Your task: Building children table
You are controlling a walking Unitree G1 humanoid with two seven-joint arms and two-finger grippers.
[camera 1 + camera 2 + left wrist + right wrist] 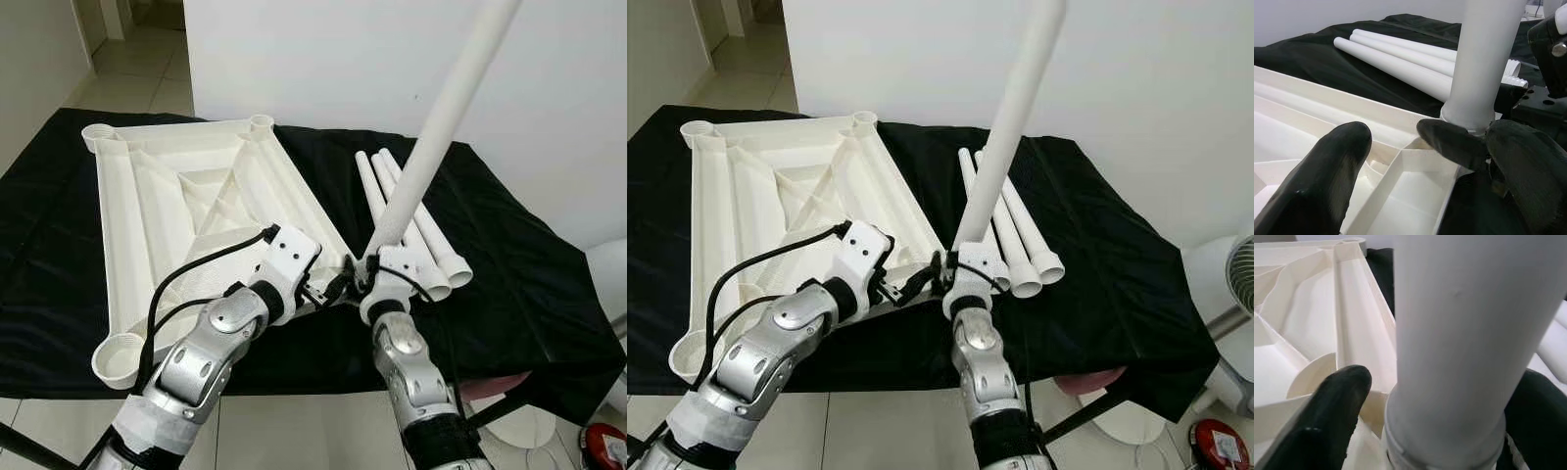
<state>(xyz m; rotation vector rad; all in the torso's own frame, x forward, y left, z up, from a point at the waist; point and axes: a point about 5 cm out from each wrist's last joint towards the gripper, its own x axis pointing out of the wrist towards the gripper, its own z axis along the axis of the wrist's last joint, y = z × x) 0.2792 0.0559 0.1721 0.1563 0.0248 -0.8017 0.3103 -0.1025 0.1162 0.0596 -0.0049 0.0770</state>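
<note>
Bright, even daylight; wrist views blurred close-up.

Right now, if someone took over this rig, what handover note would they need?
Right gripper: open around the upright leg, near its lower end over the near right corner socket of the tabletop.
Left gripper: open, its fingers at that same corner, beside the leg's base.
Tabletop lies upside down on the black cloth. Three spare legs lie side by side on the cloth to its right.
Done: one leg brought to its socket; whether it is fully seated cannot be told.
Left: seat this leg, then fit the other three in the remaining corner sockets.
</note>
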